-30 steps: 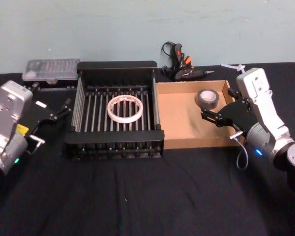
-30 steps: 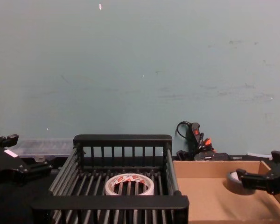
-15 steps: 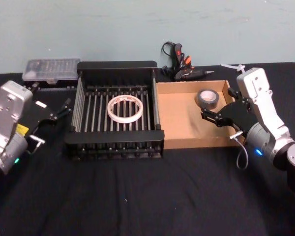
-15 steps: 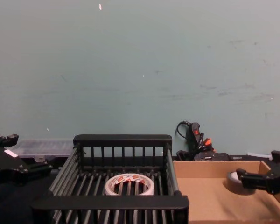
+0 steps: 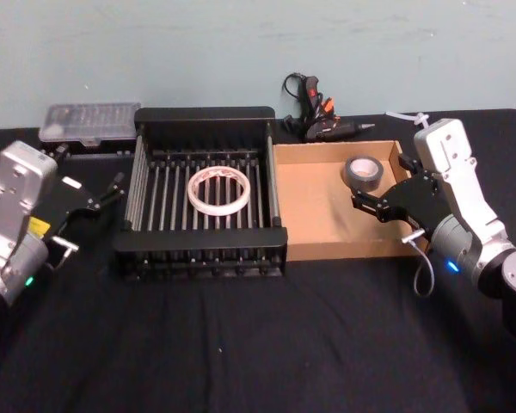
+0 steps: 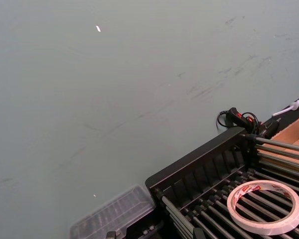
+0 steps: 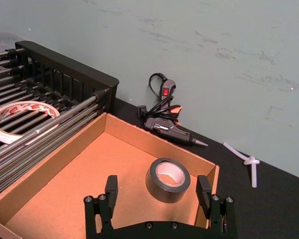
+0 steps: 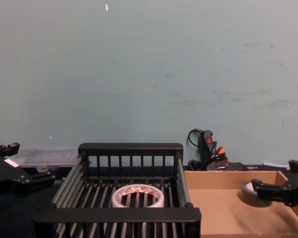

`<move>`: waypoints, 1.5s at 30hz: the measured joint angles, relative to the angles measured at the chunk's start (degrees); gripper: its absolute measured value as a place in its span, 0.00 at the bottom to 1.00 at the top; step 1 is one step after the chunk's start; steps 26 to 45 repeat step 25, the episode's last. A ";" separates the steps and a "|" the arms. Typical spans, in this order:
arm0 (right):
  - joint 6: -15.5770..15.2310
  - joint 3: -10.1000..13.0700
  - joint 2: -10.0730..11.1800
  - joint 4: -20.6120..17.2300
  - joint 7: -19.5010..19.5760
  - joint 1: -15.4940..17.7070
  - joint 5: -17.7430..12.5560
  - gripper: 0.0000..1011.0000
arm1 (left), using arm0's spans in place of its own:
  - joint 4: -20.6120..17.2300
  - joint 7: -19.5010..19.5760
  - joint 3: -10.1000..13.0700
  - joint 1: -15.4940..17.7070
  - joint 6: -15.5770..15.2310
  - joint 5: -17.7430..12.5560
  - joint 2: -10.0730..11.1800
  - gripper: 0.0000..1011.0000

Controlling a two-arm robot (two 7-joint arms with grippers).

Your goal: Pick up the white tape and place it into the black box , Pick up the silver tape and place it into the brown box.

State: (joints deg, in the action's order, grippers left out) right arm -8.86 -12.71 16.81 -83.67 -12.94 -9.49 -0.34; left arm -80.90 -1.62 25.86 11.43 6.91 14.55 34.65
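The white tape lies flat on the slatted floor of the black box. The silver tape rests on the floor of the brown box, near its far right corner. My right gripper is open over that corner, its fingers standing either side of the silver tape and touching nothing. To the left of the black box my left gripper hangs open with nothing between its fingers.
A black and orange glue gun lies behind the brown box against the wall. A clear plastic case sits behind the black box's left corner. A white zip tie lies at the back right. Black cloth covers the table.
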 joint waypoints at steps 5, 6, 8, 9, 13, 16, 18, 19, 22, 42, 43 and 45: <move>0.00 0.00 0.00 0.00 0.00 0.00 0.00 0.99 | 0.00 0.00 0.00 0.00 0.00 0.00 0.00 0.99; 0.00 0.00 0.00 0.00 0.00 0.00 0.00 0.99 | 0.00 0.00 0.00 0.00 0.00 0.00 0.00 0.99; 0.00 0.00 0.00 0.00 0.00 0.00 0.00 0.99 | 0.00 0.00 0.00 0.00 0.00 0.00 0.00 0.99; -0.01 0.00 0.00 0.00 0.00 0.00 0.00 0.99 | 0.00 0.00 0.00 0.00 0.00 0.00 0.00 0.99; -0.01 0.00 0.00 0.00 0.00 0.00 0.00 0.99 | 0.00 0.00 0.00 0.00 0.00 0.00 0.00 0.99; -0.01 0.00 0.00 0.00 0.00 0.00 0.00 0.99 | 0.00 0.00 0.00 0.00 0.00 0.00 0.00 0.99; -0.01 0.00 0.00 0.00 0.00 0.00 0.00 0.99 | 0.00 0.00 0.00 0.00 0.00 0.00 0.00 0.99; -0.01 0.00 0.00 0.00 0.00 0.00 0.00 0.99 | 0.00 0.00 0.00 0.00 0.00 0.00 0.00 0.99; -0.01 0.00 0.00 0.00 0.00 0.00 0.00 0.99 | 0.00 0.00 0.01 0.00 0.00 0.00 0.00 0.99; -0.01 0.00 0.00 0.00 0.00 0.00 0.00 0.99 | 0.00 0.00 0.00 0.00 0.00 0.00 0.00 0.99; -0.01 0.00 0.00 0.00 0.00 0.00 0.00 0.99 | 0.00 0.00 0.00 0.00 0.00 0.00 0.00 0.99; -0.01 0.00 0.00 0.00 0.00 0.00 0.00 0.99 | 0.00 0.00 0.00 0.00 0.00 0.00 0.00 0.99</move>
